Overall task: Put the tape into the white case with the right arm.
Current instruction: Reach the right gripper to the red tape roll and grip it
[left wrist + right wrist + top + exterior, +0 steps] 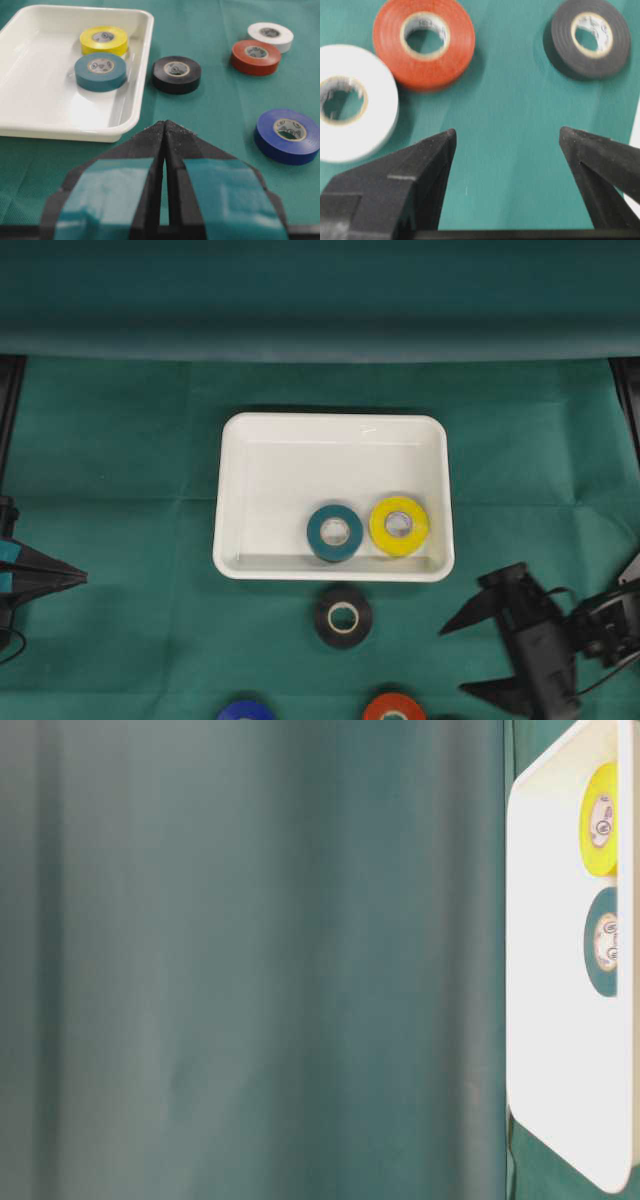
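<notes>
Overhead: lying on the green cloth (120,440), the white case (235,500), a shallow rectangular tray with rounded corners and a raised rim, long axis running left to right across the view. Holding two rolls flat against its near wall: teal tape (334,532) and yellow tape (399,525), side by side, about touching. Lying flat just outside the near rim, black tape (343,616). Showing partly at the bottom edge, blue tape (246,711) and red tape (394,708). Hovering at lower right, the right gripper (474,653), all black, fingers spread wide with nothing between them. Resting at the far left edge, the left gripper (80,577), tips pressed together.

Table level: mostly showing cloth; appearing at the right edge, the white case (550,970), turned on end in this view, with the yellow tape (600,818) and teal tape (603,942) inside.

Left wrist: pointing forward, the left gripper (164,125), teal-patched fingers meeting at the tips. Sitting ahead to the left, the white case (40,90), carrying yellow tape (103,40) and teal tape (100,71). Lying beside its rim, black tape (176,74); farther right, red tape (255,56), white tape (270,36) and blue tape (287,135).

Right wrist: spreading apart over bare cloth, the right gripper (507,137), gripping nothing. Lying beyond it, red tape (424,41), white tape (347,102) and black tape (591,36), all flat, holes facing up.
</notes>
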Motion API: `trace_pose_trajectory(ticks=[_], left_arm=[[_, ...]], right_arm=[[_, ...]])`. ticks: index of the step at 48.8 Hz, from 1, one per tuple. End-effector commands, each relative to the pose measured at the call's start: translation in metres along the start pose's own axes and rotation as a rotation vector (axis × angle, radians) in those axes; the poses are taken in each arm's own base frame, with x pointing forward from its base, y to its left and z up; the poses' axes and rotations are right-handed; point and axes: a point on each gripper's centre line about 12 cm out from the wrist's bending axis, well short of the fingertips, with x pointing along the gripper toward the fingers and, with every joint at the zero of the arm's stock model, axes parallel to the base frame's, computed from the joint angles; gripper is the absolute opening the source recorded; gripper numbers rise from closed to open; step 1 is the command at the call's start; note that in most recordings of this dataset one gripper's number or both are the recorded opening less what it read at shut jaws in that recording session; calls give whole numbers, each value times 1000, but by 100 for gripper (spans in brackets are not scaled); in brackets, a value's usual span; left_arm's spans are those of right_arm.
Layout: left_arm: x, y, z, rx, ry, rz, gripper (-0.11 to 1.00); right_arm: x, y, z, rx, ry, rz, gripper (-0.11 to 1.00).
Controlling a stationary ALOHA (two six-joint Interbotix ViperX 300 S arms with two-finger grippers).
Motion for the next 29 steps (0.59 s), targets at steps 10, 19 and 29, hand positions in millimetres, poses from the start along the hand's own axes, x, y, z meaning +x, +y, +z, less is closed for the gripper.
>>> trace_pose_trajectory(ticks=[10, 19, 29], left_arm=[[1, 0, 4, -3, -11, 2, 0], [1, 0, 5, -3, -12, 2, 0], [1, 0, 4, -3, -11, 2, 0]], right_arm=[[37, 0, 36, -4, -7, 6, 54], [59, 4, 47, -12, 5, 16, 54], [64, 3, 52, -11, 2, 16, 54]])
